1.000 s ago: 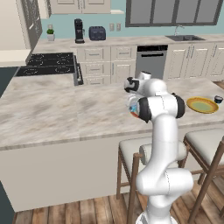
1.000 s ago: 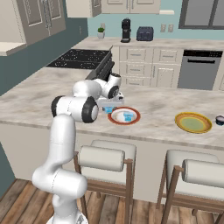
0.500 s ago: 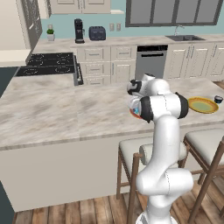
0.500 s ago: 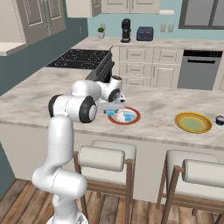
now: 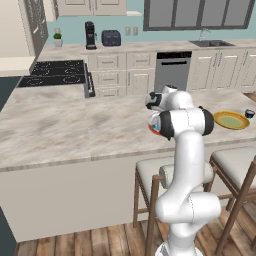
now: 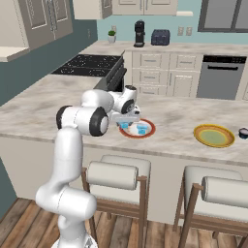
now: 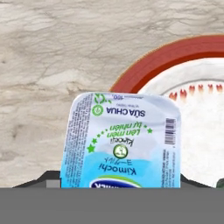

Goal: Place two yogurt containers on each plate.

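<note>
Hand view, nearest item: one pale blue yogurt container [image 7: 122, 142], boxy, foil lid facing the camera, sitting between the dark finger tips low in the frame, with its far edge over the red-orange rim of the white plate [image 7: 175, 54]. The jaws stand partly closed at either flank of the cup; contact looks likely, but whether they press it firmly cannot be told, since the tips are mostly cut off by the frame edge. Relation for the coming move: the cup lies directly under and between the fingers, its lid roughly square with no clear long axis, and the plate's centre lies ahead of it and to one side, so a short carry inward over the rim would seat it fully on the plate. Right base view, next item: the gripper [image 6: 127, 118] hangs low at the near-left edge of the white plate [image 6: 148, 132], with the held cup [image 6: 125, 125] under it and a second pale blue container [image 6: 141, 129] resting on the plate just beside. Judged progress: the first plate is about to receive its second cup. Farther along the counter [image 6: 43, 109]: the yellow plate [image 6: 213, 135], well apart to the right, bare, and one dark container [image 6: 243, 132] just beyond its far side. Left base view: the yellow plate [image 5: 231, 120] with the dark cup [image 5: 249, 113] near it.
</note>
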Controlling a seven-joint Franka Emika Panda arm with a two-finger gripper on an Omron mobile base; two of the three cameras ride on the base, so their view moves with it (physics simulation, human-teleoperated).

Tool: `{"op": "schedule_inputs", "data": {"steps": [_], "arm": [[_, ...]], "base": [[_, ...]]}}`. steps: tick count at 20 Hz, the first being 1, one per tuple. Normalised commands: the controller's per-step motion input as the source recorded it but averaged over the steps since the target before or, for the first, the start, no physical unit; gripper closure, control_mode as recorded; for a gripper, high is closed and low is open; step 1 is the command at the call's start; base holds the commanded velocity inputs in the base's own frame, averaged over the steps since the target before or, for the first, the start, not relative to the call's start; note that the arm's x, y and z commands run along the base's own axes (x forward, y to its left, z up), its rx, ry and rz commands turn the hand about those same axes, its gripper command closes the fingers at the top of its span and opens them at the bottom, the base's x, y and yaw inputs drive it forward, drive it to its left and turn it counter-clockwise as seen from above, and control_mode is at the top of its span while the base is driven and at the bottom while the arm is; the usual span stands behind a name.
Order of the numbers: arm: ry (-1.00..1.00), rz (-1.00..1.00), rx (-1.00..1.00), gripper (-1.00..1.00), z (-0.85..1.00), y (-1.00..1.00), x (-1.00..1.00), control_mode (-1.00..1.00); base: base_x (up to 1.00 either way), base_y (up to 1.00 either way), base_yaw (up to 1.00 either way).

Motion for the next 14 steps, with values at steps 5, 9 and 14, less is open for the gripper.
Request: {"op": "schedule_inputs", "data": {"steps": [5,9,14], "arm": [[0.06,0.00,0.00,1.00,-0.08,-0.09,0.11,-1.00],[0.05,0.00,0.00,1.00,-0.03,-0.05,0.09,-1.00],[0.04,0.00,0.00,-1.00,-0.08,0.00,0.05,-1.00]], "base": [[0.00,0.00,0.00],[0.00,0.00,0.00],[0.00,0.00,0.00]]}}
